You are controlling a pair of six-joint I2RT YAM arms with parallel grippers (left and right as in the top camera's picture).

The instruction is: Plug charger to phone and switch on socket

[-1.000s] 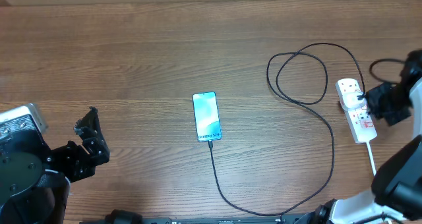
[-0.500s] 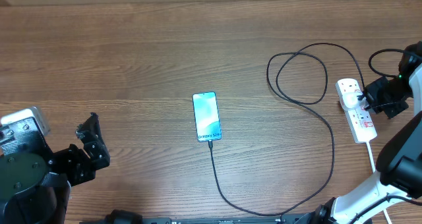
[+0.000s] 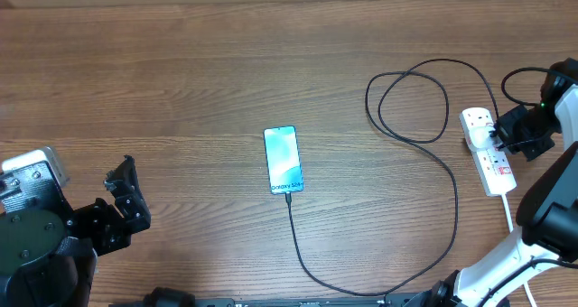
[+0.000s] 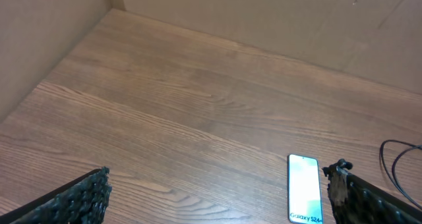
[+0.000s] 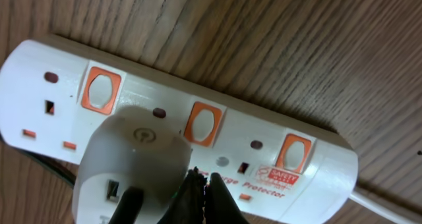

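Note:
The phone (image 3: 283, 160) lies mid-table with its lit screen up; it also shows in the left wrist view (image 4: 304, 197). The black charger cable (image 3: 452, 176) runs from the phone's bottom edge, loops right and up to the white socket strip (image 3: 488, 153). A white charger adapter (image 5: 135, 158) sits plugged into the strip (image 5: 316, 165). My right gripper (image 5: 201, 184) is shut, its tips just over the strip beside the adapter, near the middle orange switch (image 5: 201, 123). My left gripper (image 3: 122, 194) is open and empty at the table's left front.
The strip's thick white cord (image 3: 509, 218) runs toward the front right edge. Cardboard walls (image 4: 277, 20) close the back and left side of the table. The cable's coil (image 3: 411, 99) lies left of the strip.
My right gripper has come down slightly toward the strip. The left arm, phone and cable have barely moved.

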